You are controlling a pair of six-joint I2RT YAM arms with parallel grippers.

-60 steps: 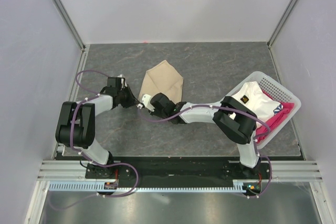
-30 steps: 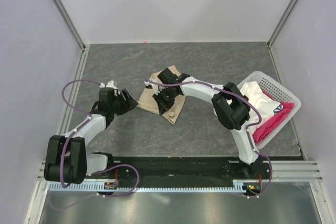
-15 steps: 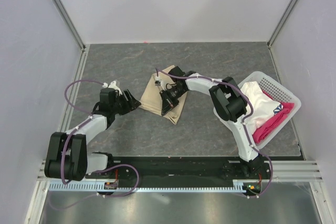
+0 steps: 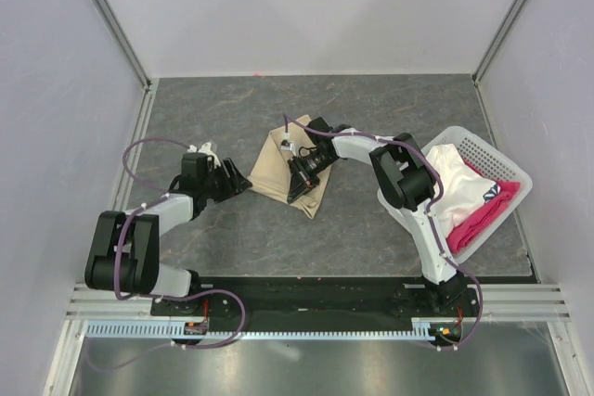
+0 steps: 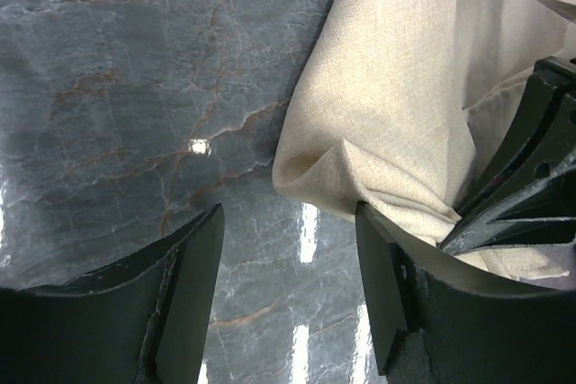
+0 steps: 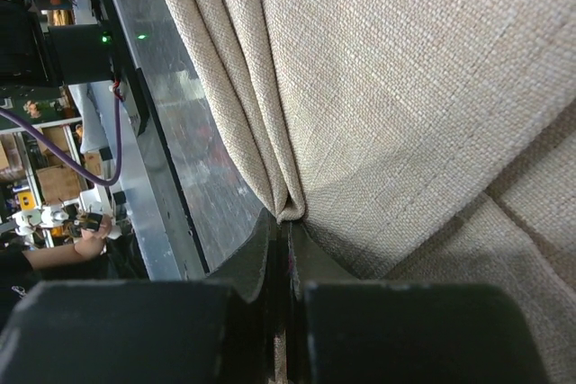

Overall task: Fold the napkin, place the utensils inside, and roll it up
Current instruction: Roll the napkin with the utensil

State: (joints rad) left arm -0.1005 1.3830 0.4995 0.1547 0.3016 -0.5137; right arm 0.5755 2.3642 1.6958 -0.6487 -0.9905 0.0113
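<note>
Right wrist view shows the right gripper (image 6: pixel 286 254) pinched together on a fold of the napkin (image 6: pixel 405 87). The napkin lies bunched and partly folded near the middle of the table (image 5: pixel 135 87). At its left corner the left gripper (image 5: pixel 290 285) sits low with its jaws apart, holding nothing. Well to the right, a basket (image 4: pixel 497 153) holds a white cloth (image 4: pixel 445 169) and a pink-red cloth (image 4: pixel 478 215).

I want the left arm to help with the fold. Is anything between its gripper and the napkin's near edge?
Nothing visible. The left gripper is open just short of the napkin, at its bunched edge, with only table surface between them. The right gripper is shut on a fold farther in, off to the side.
</note>
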